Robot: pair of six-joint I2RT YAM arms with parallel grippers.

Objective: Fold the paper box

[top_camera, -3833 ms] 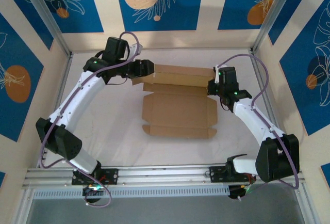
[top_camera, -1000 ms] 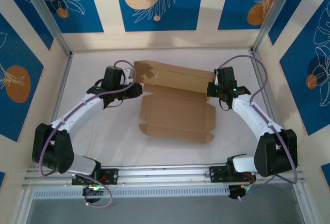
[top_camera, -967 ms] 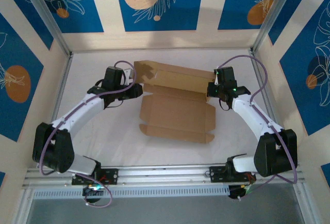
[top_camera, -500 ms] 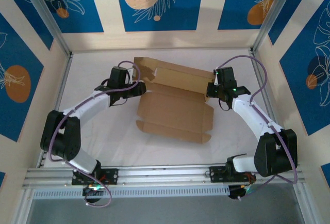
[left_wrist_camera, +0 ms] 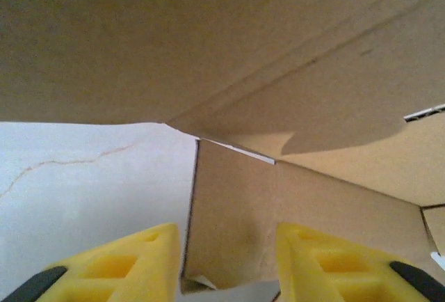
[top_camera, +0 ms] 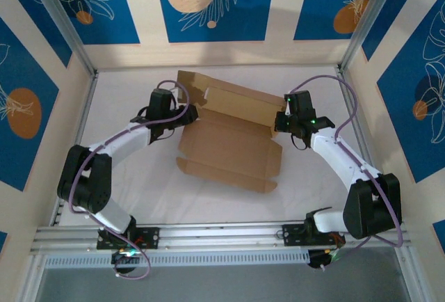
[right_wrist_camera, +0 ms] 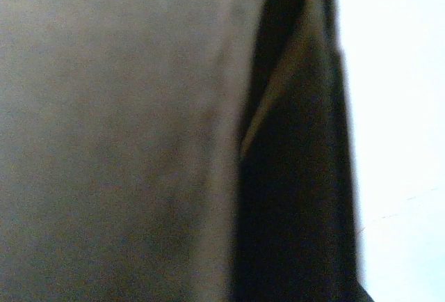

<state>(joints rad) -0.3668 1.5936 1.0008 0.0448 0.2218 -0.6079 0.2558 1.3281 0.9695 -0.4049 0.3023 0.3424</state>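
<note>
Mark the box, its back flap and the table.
box (top_camera: 229, 147), top view, on the middle of its flat base panel.
back flap (top_camera: 240, 102), top view, on the middle of the far panel.
table (top_camera: 208, 201), top view, on the bare white surface nearer than the box.

White-shelled, black-jointed, left arm and right arm alike; strung with looping purple cables; green-lit at right wrist; yellow fingers on left gripper.

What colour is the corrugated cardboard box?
Plain brown cardboard box, unprinted; clearest in the top external view.
</note>
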